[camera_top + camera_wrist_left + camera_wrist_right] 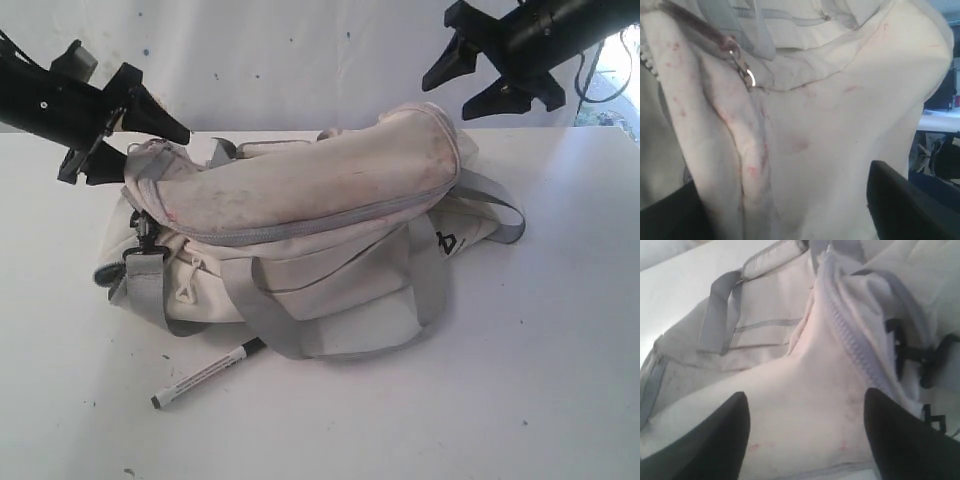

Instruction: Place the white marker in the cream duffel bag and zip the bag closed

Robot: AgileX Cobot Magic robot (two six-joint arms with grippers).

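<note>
The cream duffel bag [310, 210] lies slumped in the middle of the white table. The white marker [205, 376] rests on the table in front of it, its black cap pointing at the bag. My left gripper [140, 150] hovers at the bag's left end, open. In the left wrist view, stained cream fabric [810, 150] fills the space between the fingers [905, 210], and a metal zipper pull [746, 76] shows further off. My right gripper [447, 100] hangs open above the bag's right end. The right wrist view shows the open right gripper [805, 395] over bag fabric, beside a grey zipper [850, 345].
Grey webbing handles [280, 325] and a strap [500, 205] spill onto the table round the bag. Black clips [920, 360] sit by the zipper end. Bare table [500, 400] lies in front and to the right. A white wall stands behind.
</note>
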